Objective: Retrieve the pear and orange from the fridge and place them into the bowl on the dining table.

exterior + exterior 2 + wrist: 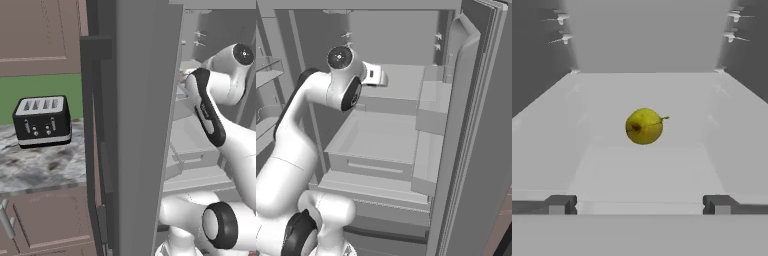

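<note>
Finger tips (561, 204): two dark blocks rise at the bottom of the hand view, one at each side, standing far apart; the jaws are wide and hold nothing.
Shelf (612, 170): pale grey and flat, running away from the jaws to the fridge's back wall, with sloping side walls to left and right of the jaws.
Pear (644, 126): yellow-green with a dark spot and a thin stem, lying on the shelf ahead of the jaws, midway between the two finger tips' lines and well apart from them; nothing touches it.
Fridge (406, 60): grey inside, doors swung wide; small pegs stick out of the side walls high up, beyond the pear.
Drawer (376, 145): a shallow pale tray below the level of the jaws, seen in the right base view.
Door (135, 125): its grey edge stands upright to the left of the arm in the left base view, with door bins at the other side in the right base view.
Tabletop (40, 165): marbled stone, left of the door and well away from the jaws.
Toaster (42, 121): black, four slots, standing on that tabletop against a green wall.
Cabinets (35, 35): brown-pink fronts above and below the tabletop.
Arm (220, 115): white, bent at the elbow, its hand reaching level into the fridge.
</note>
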